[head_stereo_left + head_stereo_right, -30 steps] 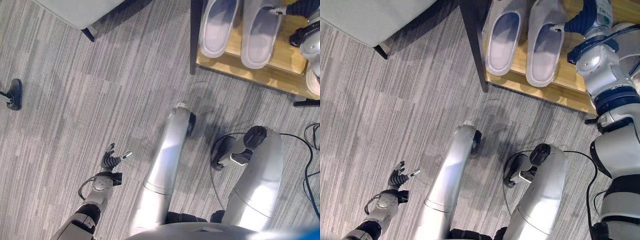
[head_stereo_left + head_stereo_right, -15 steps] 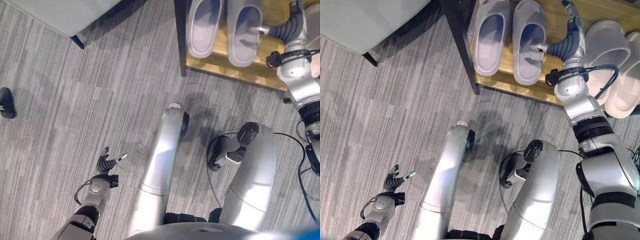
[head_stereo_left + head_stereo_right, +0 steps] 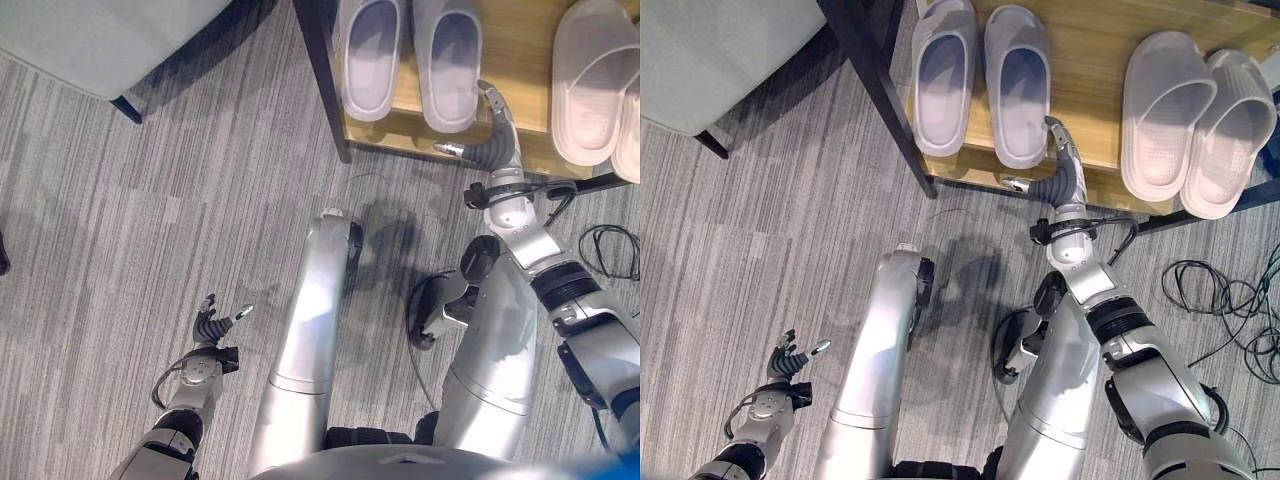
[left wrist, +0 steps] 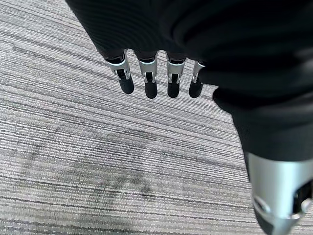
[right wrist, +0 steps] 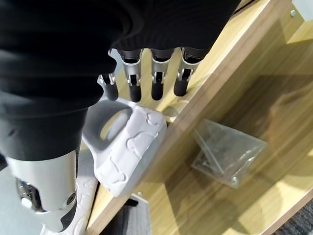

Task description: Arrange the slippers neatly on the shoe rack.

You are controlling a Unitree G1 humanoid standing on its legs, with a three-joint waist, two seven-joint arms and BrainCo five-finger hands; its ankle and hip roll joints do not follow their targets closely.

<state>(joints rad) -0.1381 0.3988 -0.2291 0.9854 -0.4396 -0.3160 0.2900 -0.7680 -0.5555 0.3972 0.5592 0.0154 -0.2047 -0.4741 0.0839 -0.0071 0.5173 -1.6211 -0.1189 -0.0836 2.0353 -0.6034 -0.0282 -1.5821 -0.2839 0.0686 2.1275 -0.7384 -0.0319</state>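
Observation:
A pair of grey slippers (image 3: 945, 75) (image 3: 1018, 85) lies side by side on the wooden shoe rack (image 3: 1090, 90), toes to the back. A pale pair (image 3: 1165, 110) (image 3: 1230, 130) lies further right on the same shelf, the two touching. My right hand (image 3: 1060, 170) is at the rack's front edge, just beside the heel of the right grey slipper (image 5: 127, 147). It is open, with straight fingers (image 5: 156, 85) holding nothing. My left hand (image 3: 213, 325) hangs low over the carpet, open and empty, fingers (image 4: 149, 83) straight.
A grey upholstered seat (image 3: 100, 40) on dark legs stands at the back left. The rack's dark post (image 3: 875, 90) rises at its left end. A clear plastic bag (image 5: 227, 154) lies on a lower shelf. Loose cables (image 3: 1230, 300) lie on the carpet at right.
The camera has swung right, bringing the pale pair into view. My right hand has drawn back from over the shelf to its front edge. The left hand has moved slightly.

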